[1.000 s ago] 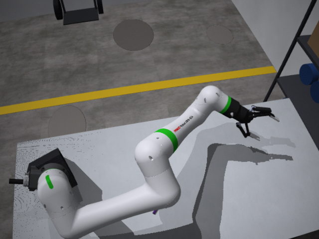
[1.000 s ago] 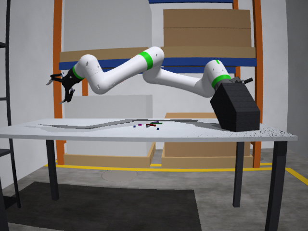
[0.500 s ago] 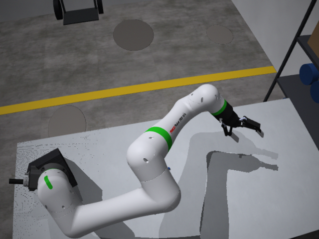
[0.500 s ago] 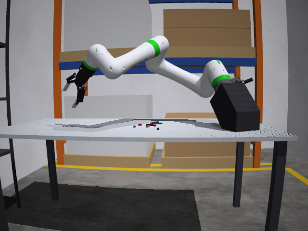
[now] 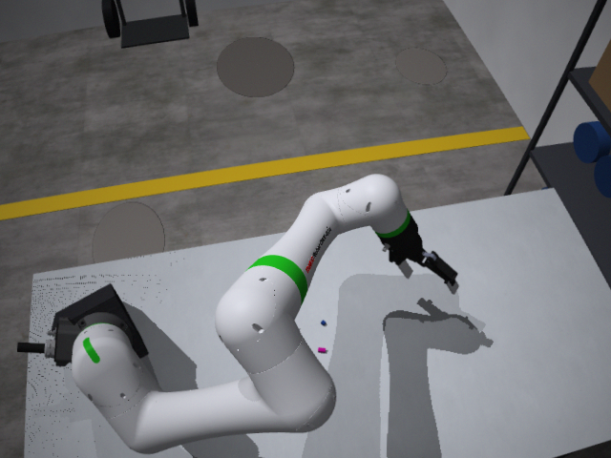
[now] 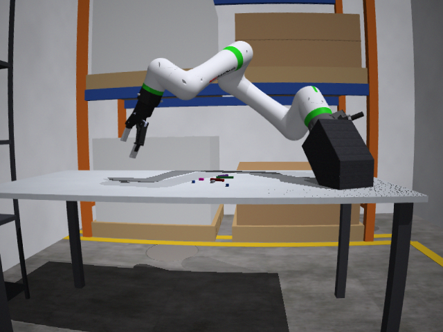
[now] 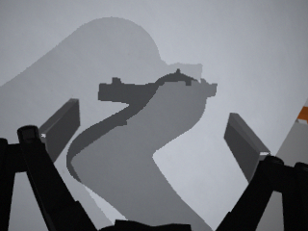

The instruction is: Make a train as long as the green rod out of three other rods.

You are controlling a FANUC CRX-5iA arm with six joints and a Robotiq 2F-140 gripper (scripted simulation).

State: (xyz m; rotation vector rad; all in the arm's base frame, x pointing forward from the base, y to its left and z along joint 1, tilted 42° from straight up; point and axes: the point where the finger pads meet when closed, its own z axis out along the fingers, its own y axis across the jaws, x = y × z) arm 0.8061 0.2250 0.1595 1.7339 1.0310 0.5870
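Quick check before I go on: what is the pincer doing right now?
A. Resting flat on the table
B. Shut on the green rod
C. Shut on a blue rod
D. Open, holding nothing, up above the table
D: the pincer hangs open above the table, with only shadowed tabletop between its fingers.

Pale grey worktop (image 6: 53, 185) carrying a cluster of small coloured rods (image 6: 218, 178) and a black robot base (image 6: 357, 171).
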